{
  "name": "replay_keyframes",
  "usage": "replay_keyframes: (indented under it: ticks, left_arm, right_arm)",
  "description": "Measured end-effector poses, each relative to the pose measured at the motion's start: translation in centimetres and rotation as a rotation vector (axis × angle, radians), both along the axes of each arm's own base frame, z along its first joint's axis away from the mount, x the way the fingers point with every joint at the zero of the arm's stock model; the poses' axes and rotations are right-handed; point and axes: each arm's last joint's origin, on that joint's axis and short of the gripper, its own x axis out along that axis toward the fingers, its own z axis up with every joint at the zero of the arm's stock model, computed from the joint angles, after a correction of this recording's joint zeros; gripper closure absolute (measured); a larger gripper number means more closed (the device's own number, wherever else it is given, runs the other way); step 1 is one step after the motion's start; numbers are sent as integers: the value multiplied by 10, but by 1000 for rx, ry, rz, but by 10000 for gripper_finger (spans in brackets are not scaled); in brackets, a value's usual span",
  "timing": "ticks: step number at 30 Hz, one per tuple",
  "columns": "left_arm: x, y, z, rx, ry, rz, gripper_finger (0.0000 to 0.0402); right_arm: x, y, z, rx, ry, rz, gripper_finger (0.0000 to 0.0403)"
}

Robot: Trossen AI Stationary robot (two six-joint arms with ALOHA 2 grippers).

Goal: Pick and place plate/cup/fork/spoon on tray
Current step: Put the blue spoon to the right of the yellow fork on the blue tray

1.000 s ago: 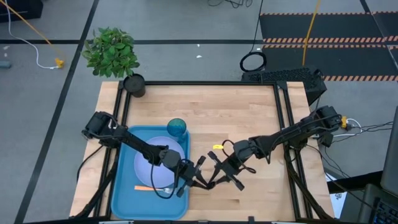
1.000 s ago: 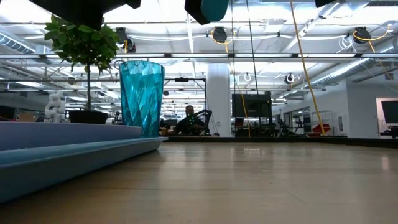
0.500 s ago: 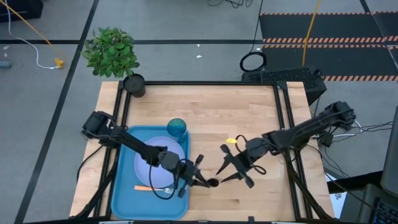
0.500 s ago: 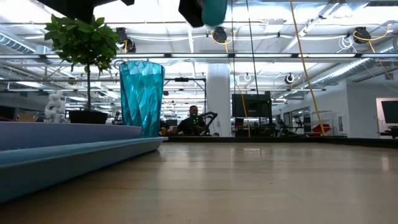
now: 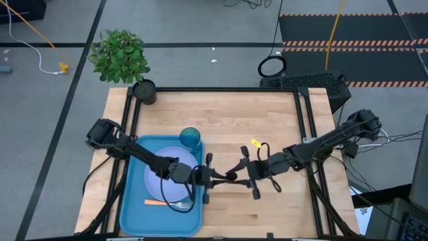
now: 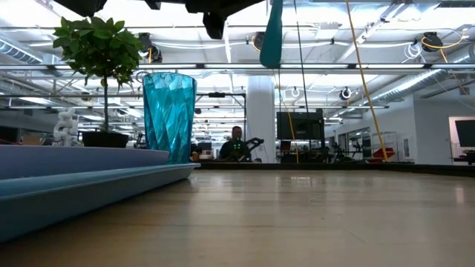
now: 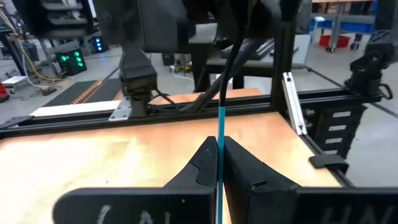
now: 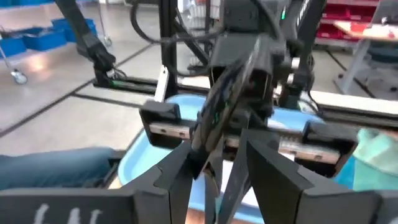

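The spoon (image 5: 229,176) hangs above the table just right of the blue tray (image 5: 134,201), with my left gripper (image 5: 212,177) shut on its light blue handle. Its dark bowl (image 8: 221,106) points up, and my right gripper (image 5: 239,175) faces it open, one finger on either side of the bowl. On the tray lie the pale plate (image 5: 167,177), the teal cup (image 5: 190,138) at its far right corner, and the orange-handled fork (image 5: 164,202) along its near side. The low view shows the cup (image 6: 169,117) standing upright on the tray (image 6: 74,189). My left gripper pinches the spoon's light blue handle (image 7: 220,124) between its two shut fingers. The fingers lie level, pointing toward the table's right edge, and the spoon stands upright across them at their tips. The spoon is edge-on and lifted clear of table and tray. My right gripper: I cannot tell whether a finger (image 8: 180,168) touches the bowl.
A potted green plant (image 5: 120,57) stands at the table's far left corner, its black pot (image 5: 144,92) on the frame. Bare wood lies at the middle and right of the table (image 5: 267,127). A person sits far off in the room (image 6: 236,144).
My right gripper has opened and let go of the spoon, drawn back toward the table's right and far side, risen, and turned level to face my left gripper. My left gripper, still shut on the handle, has swung from slanting toward the near edge to pointing right, carrying the bowl farther from the near edge.
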Motion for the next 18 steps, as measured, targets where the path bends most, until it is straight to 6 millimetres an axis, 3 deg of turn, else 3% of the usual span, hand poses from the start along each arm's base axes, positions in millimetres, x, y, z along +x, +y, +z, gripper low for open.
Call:
replay_keyframes:
  ticks: [7, 13, 18]
  left_arm:
    - [0, 0, 0, 7, -1, 8, 390]
    - [0, 1, 1, 1, -9, 9, 396]
    - [0, 0, 1, -35, -3, -12, 374]
  right_arm:
    - [4, -1, -6, -29, 11, -2, 277]
    - [3, -2, -3, -43, 2, 6, 351]
    - [3, -3, -4, -65, 0, 3, 397]
